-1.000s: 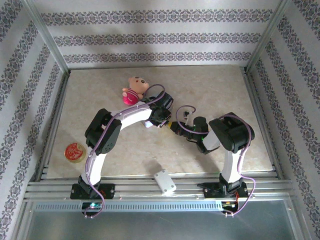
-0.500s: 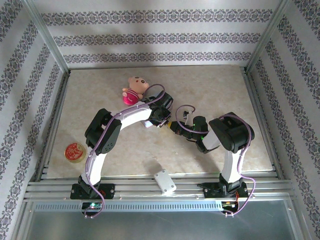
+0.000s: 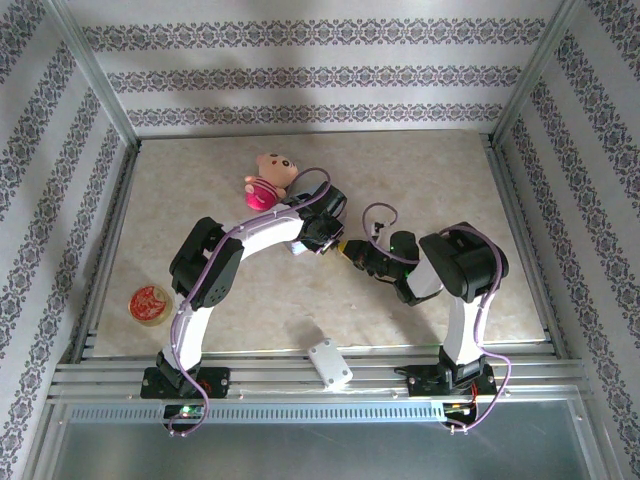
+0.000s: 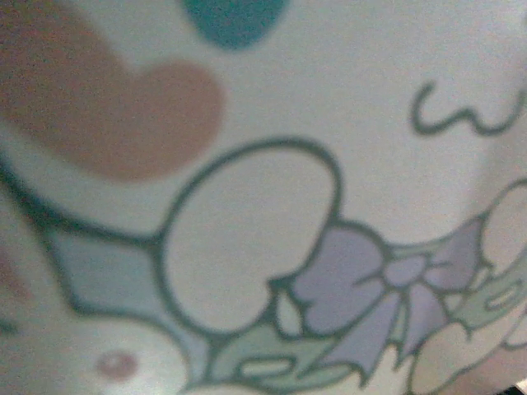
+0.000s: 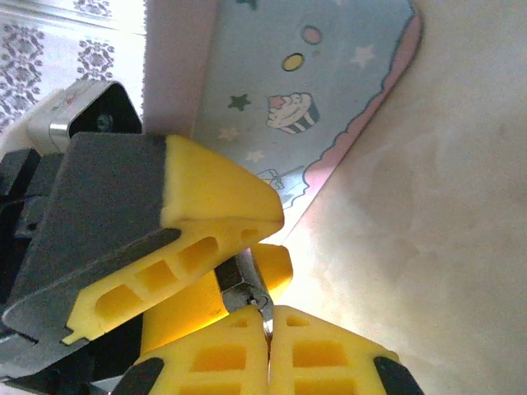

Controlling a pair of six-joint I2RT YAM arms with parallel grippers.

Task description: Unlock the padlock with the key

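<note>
The padlock (image 5: 238, 278), small, dark and metallic, sits pinched between the yellow fingers (image 5: 216, 206) of my left gripper (image 5: 277, 245), which is shut on it. My right gripper (image 5: 268, 319) is shut on the key (image 5: 264, 303), a thin metal blade whose tip meets the padlock's face. In the top view the left gripper (image 3: 328, 243) and right gripper (image 3: 353, 253) meet tip to tip at mid-table. A light-blue cartoon tin (image 5: 313, 82) lies right behind them, and its print (image 4: 247, 247) is blurred and very close in the left wrist view.
A pink plush doll (image 3: 268, 180) lies just behind the left arm. A round red-lidded tin (image 3: 151, 304) sits at the left edge. A small white box (image 3: 329, 363) rests on the front rail. Metal rails and patterned walls bound the table.
The right wrist has turned with its fingers staying about in place, and its cable loop has risen. The left arm has stayed still.
</note>
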